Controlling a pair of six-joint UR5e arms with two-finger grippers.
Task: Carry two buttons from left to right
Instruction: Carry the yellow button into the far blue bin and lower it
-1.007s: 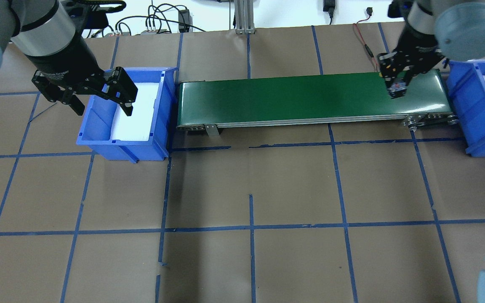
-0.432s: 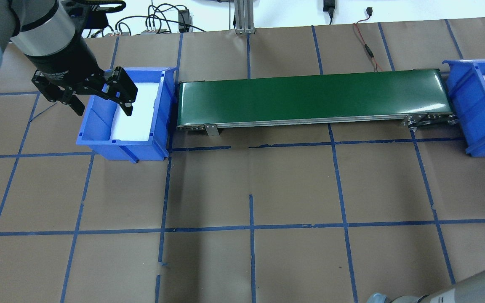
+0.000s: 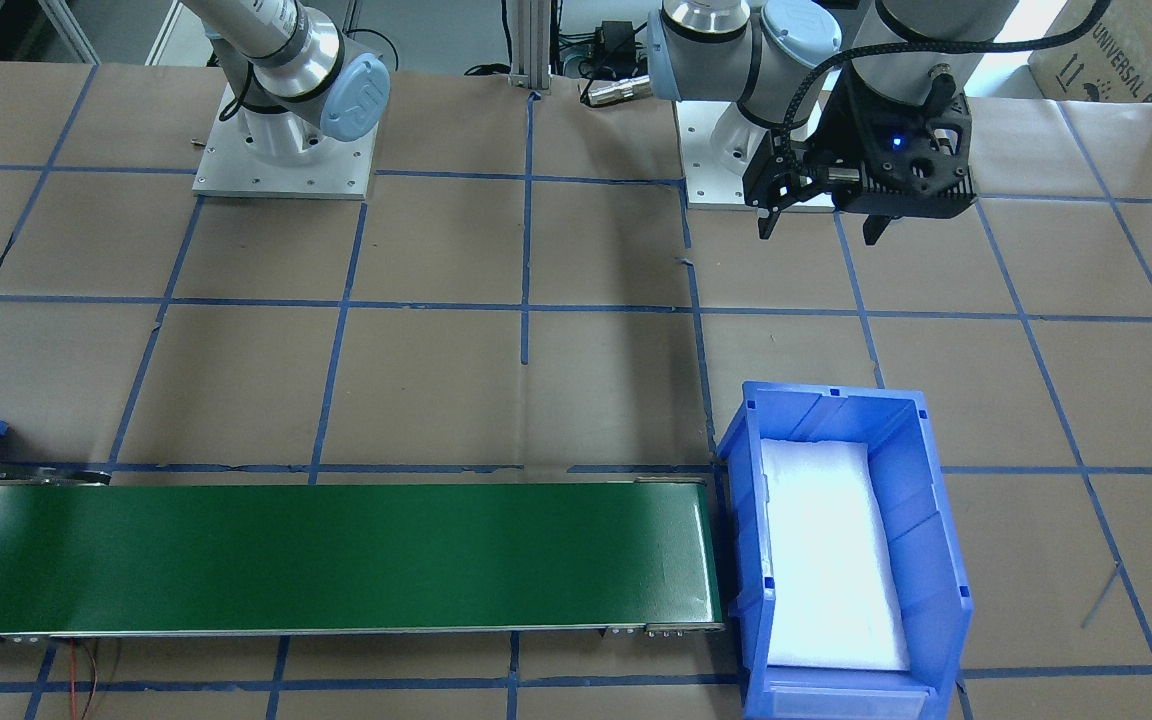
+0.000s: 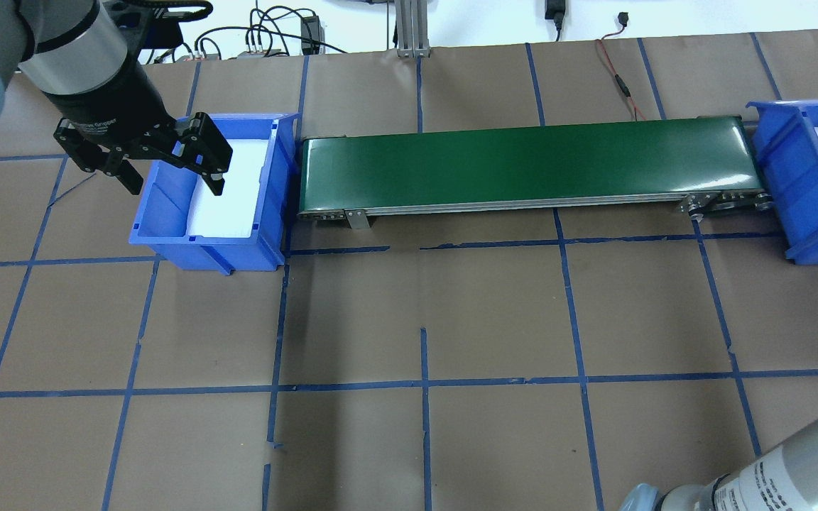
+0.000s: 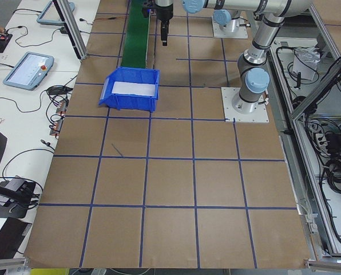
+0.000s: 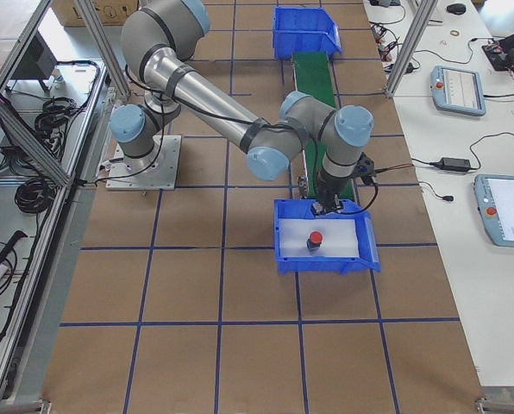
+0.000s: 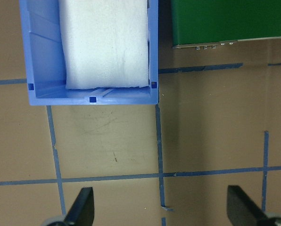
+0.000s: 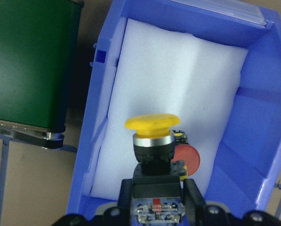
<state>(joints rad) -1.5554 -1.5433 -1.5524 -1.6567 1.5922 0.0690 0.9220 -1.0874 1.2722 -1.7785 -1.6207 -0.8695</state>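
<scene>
R pincer (image 8: 157, 190) gripping yellow btn (image 8: 152, 139) over bin (image 8: 260, 99) (1 red btn (image 8: 191, 159) inside)

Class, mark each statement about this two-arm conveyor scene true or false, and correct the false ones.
1. The right gripper holds the yellow button. True.
2. The red button lies on the green conveyor. False: it sits on foam in the right blue bin.
3. The left gripper is open. True.
4. The left blue bin holds a button. False: only white foam shows in it.
</scene>
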